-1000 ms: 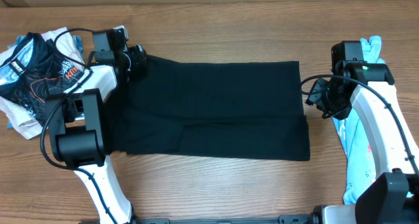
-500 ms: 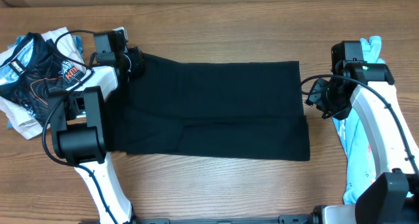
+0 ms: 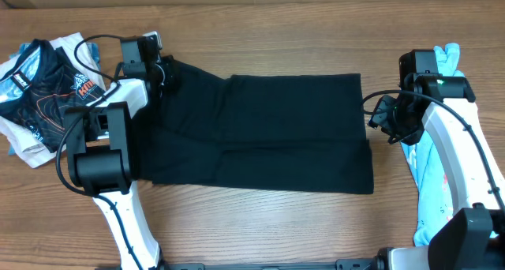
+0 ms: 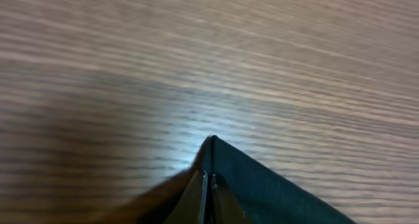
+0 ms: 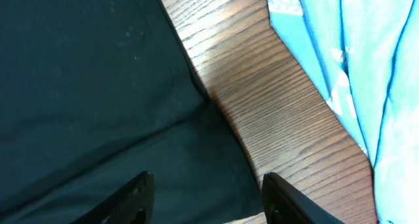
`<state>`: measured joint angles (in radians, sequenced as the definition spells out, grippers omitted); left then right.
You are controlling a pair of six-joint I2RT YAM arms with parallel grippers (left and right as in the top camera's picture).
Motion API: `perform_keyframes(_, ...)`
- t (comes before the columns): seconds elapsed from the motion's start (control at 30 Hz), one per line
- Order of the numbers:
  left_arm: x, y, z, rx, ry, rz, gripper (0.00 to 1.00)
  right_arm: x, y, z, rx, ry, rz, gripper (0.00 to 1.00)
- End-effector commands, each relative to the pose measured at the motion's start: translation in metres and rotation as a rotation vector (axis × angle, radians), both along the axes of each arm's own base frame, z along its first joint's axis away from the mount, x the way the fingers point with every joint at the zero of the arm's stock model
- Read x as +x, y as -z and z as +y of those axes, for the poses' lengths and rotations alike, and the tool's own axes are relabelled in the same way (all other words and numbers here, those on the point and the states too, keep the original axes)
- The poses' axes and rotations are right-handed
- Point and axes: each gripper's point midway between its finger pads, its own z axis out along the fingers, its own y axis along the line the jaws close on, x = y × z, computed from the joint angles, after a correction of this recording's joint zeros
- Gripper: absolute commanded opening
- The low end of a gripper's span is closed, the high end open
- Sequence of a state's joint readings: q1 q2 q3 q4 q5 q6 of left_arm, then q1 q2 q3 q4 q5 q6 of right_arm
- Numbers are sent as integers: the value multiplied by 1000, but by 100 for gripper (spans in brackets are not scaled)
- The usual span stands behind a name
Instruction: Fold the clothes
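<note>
A large black garment lies spread flat across the middle of the table. My left gripper (image 3: 162, 71) is shut on its far left corner, and that corner is drawn up into a peak. In the left wrist view the gripper (image 4: 206, 177) has its jaws pressed together on the black fabric (image 4: 262, 185). My right gripper (image 3: 384, 116) hovers at the garment's right edge. Its fingers (image 5: 140, 188) stand open over the black garment (image 5: 98, 86) with nothing between them. A light blue tee (image 3: 430, 183) lies under the right arm, and it also shows in the right wrist view (image 5: 353, 54).
A heap of printed white, black and blue garments (image 3: 39, 88) sits at the far left. Bare wooden table (image 3: 276, 33) runs along the back and front edges. The arm bases stand at the front left (image 3: 99, 159) and front right.
My left gripper has gone from open to shut on the garment's far left corner and shifted slightly right, drawing the fabric with it. The right arm has not moved.
</note>
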<state>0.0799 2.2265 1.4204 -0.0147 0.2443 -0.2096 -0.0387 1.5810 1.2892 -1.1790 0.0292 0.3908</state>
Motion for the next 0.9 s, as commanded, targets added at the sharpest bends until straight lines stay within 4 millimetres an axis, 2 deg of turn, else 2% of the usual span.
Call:
perform_keyframes(0.0,18,-29,-8,-44,44,-56,4,5,-12,0,2,-4,-44,56)
perform_keyframes(0.17,26,-51,3,-9,24,-62,4,6,-12,0,2,-5,-48,56)
perform_keyframes(0.47,17,-40,26,85,-70,12,8,8,-13,0,2,-5,-55,56)
perform_keyframes(0.73,27,-49,28,103,-76,-43,13,9,-13,0,2,-5,-59,56)
perform_keyframes(0.77,28,-50,28,102,-76,-51,15,9,-13,0,2,-5,-59,56)
perform_keyframes(0.83,31,-53,28,103,-76,-66,29,9,-13,0,2,-5,-59,56)
perform_keyframes(0.87,31,-53,28,103,-76,-68,29,9,-13,0,2,-5,-59,56)
